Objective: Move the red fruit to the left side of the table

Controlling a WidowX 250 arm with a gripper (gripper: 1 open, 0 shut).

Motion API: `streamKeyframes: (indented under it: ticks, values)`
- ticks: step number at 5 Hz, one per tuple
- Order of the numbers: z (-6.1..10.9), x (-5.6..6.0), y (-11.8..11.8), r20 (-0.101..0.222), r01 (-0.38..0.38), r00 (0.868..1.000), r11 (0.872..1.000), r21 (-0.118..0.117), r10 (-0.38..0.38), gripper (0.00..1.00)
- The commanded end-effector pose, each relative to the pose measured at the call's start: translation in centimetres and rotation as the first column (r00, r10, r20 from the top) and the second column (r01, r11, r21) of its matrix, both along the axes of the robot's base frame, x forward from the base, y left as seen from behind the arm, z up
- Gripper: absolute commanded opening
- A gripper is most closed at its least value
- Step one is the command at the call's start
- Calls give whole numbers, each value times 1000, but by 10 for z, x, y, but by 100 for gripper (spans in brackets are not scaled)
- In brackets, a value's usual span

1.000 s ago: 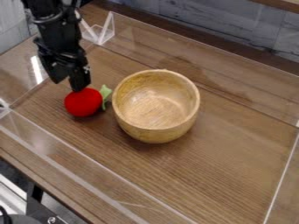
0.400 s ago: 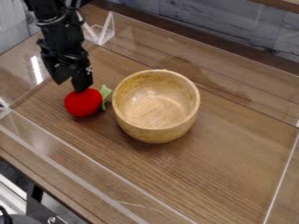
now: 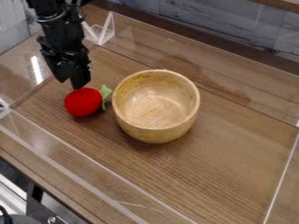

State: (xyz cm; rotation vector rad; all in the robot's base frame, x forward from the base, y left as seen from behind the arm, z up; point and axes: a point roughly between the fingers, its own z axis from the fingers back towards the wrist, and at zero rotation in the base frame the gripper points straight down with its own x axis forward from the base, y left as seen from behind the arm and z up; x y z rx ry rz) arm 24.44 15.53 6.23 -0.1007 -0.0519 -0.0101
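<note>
The red fruit [image 3: 82, 102], small, round and bright red with a green leaf on its right side, lies on the brown wood-grain table [image 3: 222, 166] just left of the wooden bowl. My gripper [image 3: 69, 80] points straight down right over the fruit's upper left edge. Its dark fingers [image 3: 79, 77] reach down to the fruit's top, with only a narrow gap between them. Whether they pinch the fruit or just touch it does not show from this angle.
A light wooden bowl [image 3: 156, 105] stands in the middle of the table, close to the fruit's right side. Clear acrylic walls [image 3: 47, 149] edge the table at the front, left and back.
The gripper's fingers have drawn closer together. The hand itself has shifted slightly right and up, and the fruit and bowl have not moved.
</note>
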Motion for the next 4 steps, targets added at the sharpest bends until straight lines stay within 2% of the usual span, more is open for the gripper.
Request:
streamKeyframes:
  ticks: [1,2,3,4]
  values:
    - [14,8,9,39,-10,999,1000,25,9,100]
    - [15,10,13,40,-17,999,1000,22,16,100]
    - [12,10,14,38,-21,999,1000,23,20,0]
    - [12,12,17,40,-26,999,999,22,25,0]
